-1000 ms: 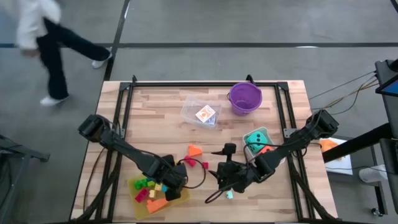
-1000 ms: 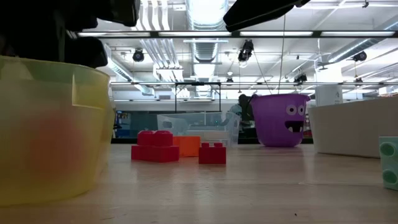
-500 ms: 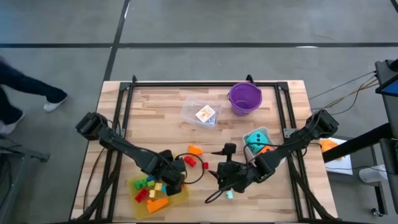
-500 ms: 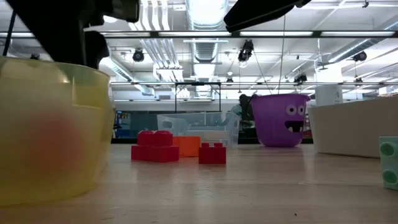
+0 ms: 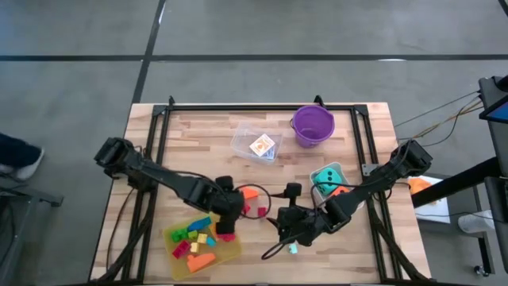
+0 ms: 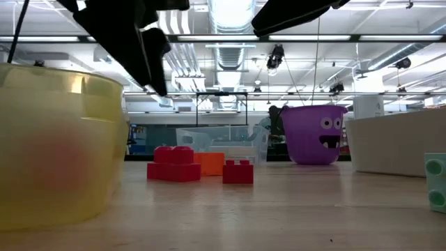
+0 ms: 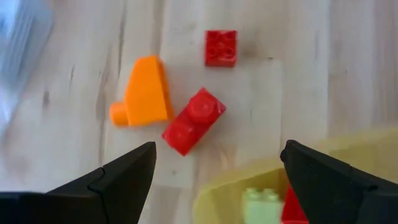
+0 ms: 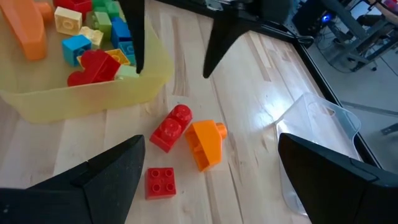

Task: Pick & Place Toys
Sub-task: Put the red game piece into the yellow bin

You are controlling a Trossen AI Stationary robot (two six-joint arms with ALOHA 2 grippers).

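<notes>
You have three loose pieces lying on the bare wood near the table's centre: one orange wedge [image 7: 144, 93], one long red brick [image 7: 193, 121] touching its side, and one small square red brick [image 7: 221, 48] a little apart from both. In the high view they sit at about 1 o'clock from the yellow tray [image 5: 232, 253], just beside its corner.

Your left gripper [image 5: 225, 221] hangs over that corner of the tray with its fingers [image 7: 121, 180] spread wide and nothing between them.

Your right gripper [image 5: 279, 223] waits at about 3 o'clock from the loose bricks, jaws likewise wide apart and empty, with one small pale teal piece [image 5: 293, 249] on the table beside it.

Inside the tray you can count roughly a dozen bricks: green, blue, yellow and red ones plus one orange wedge; an exact count is not possible.

Toward 12 o'clock stands one clear tub [image 5: 244, 143] holding one card pack [image 5: 262, 146], and one purple bucket [image 5: 312, 125] at 1 o'clock. One teal die [image 5: 326, 176] sits at 3 o'clock, with one orange piece [image 5: 340, 191] touching it.
</notes>
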